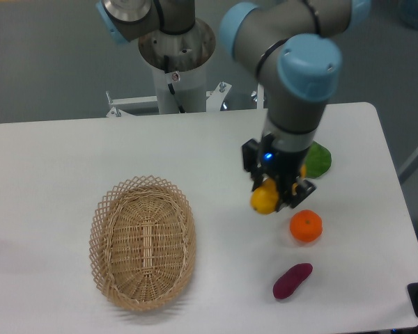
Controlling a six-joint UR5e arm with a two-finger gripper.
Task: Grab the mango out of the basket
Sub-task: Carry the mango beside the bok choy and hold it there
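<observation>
Gripper: my gripper (pixel 277 193) is clamped on the mango (pixel 264 200), jaws pinching it across the middle, yellow end poking out on the camera-left side.
Mango: up off the table in my grasp, clear of the basket, so I judge the pick done.
Just below the hand: the orange (pixel 306 226) sits right under and slightly to camera-right of the fingers, close by.
Behind the hand: a leafy green vegetable (pixel 318 159), mostly hidden by the wrist.
Further below: the purple sweet potato (pixel 292 280) lies beyond the orange, toward the table's front edge.
Far camera-left: the basket (pixel 143 241), well apart from me, nothing inside that I can see.
Risk: the fruit is smooth and held off-centre; I reckon a sharp swing could let it slip or rotate out.
Risk two: lowering here could knock the orange and send it rolling.
</observation>
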